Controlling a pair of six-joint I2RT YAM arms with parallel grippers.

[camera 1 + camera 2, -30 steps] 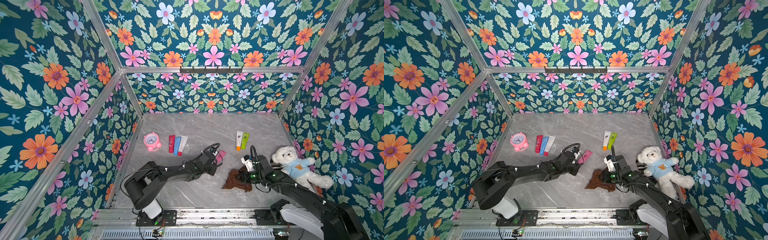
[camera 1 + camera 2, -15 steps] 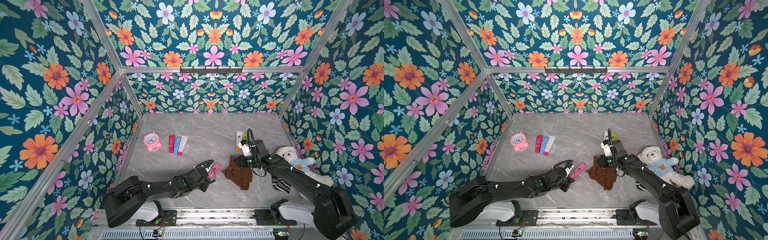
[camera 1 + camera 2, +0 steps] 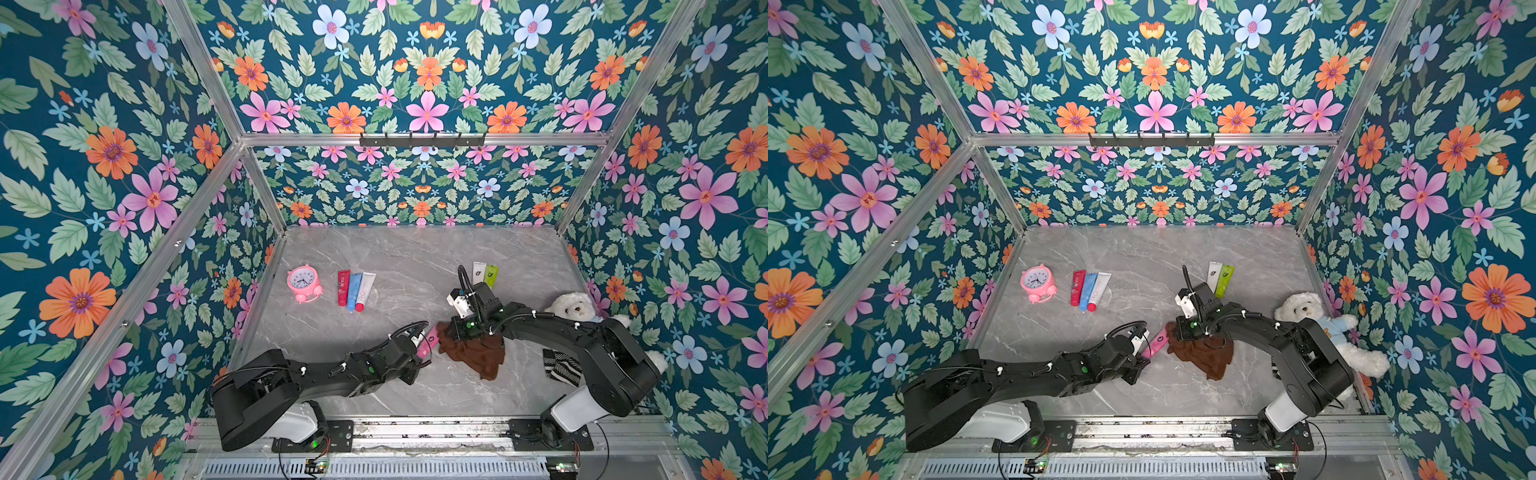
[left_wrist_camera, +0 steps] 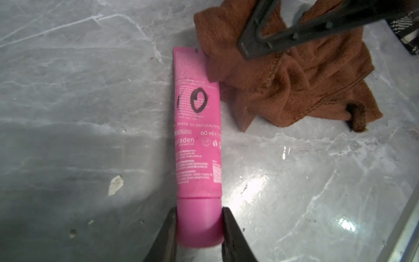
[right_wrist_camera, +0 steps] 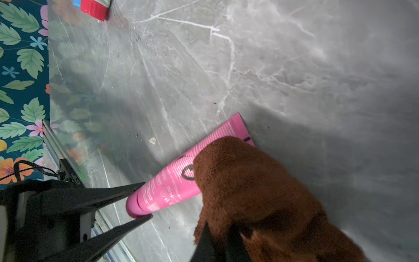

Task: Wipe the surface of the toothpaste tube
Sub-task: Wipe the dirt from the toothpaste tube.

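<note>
My left gripper [image 4: 199, 211] is shut on the cap of a pink toothpaste tube [image 4: 197, 136] with a black ring drawn on it. In both top views the tube [image 3: 430, 343] [image 3: 1156, 345] points away from the left gripper [image 3: 417, 347], low over the marble table. A brown cloth [image 5: 249, 186] is clamped in my right gripper [image 5: 218, 229]. In both top views the cloth [image 3: 478, 353] hangs below the right gripper [image 3: 455, 332]. A fold of the cloth [image 4: 294, 86] covers the tube's flat far end. The ring shows beside the cloth's edge.
At the back left stand a pink alarm clock [image 3: 303, 282] and three tubes, red, blue and white [image 3: 355, 289]. A white and a green tube [image 3: 484, 274] lie behind the right arm. A white teddy bear [image 3: 575, 305] and a striped cloth [image 3: 561, 368] lie by the right wall.
The left gripper has drawn the pink tube towards the front. The right gripper has carried the cloth left, and it now lies on the tube's far end.
</note>
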